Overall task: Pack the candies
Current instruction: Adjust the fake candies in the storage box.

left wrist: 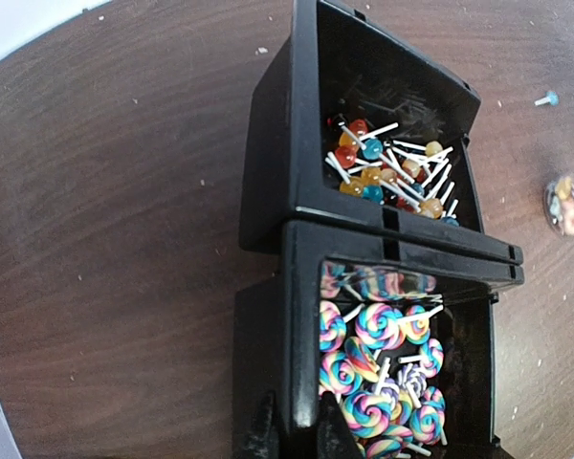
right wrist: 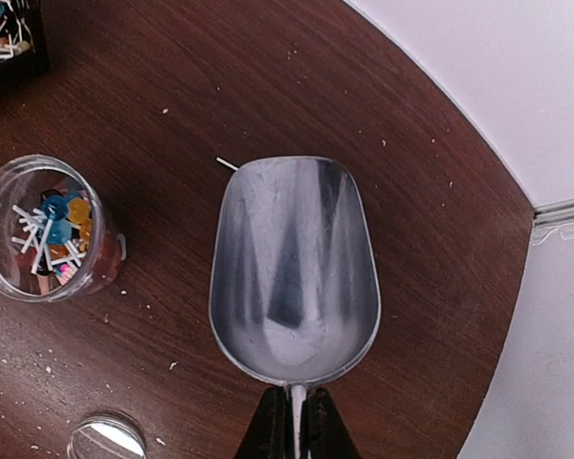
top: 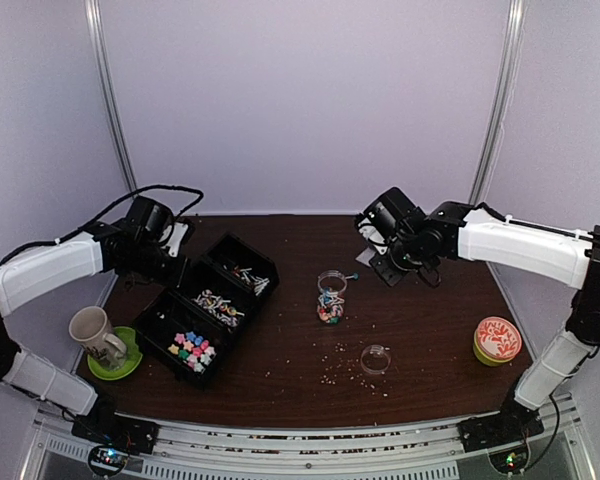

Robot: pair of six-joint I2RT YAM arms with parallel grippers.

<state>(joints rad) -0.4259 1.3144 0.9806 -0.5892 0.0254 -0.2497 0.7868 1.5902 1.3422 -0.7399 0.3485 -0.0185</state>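
Observation:
Three black bins sit in a row at the left and hold the candies: round lollipops on white sticks (left wrist: 383,167) in the far bin, pastel swirl lollipops (left wrist: 378,330) in the middle bin (top: 217,305), and bright star-like pieces (top: 191,347) in the near bin. My left gripper (left wrist: 297,421) is shut on the left wall of the middle bin. A clear jar (right wrist: 48,229) at table centre holds a few candies. To the right of the jar and above the table, my right gripper (right wrist: 295,406) is shut on the handle of an empty metal scoop (right wrist: 295,268).
The jar's round lid (top: 376,359) lies in front of the jar among pale crumbs. One stray blue lollipop (left wrist: 547,98) lies behind the jar. A cup on a green saucer (top: 100,340) stands at the near left. An orange-topped tub (top: 497,340) stands at the near right.

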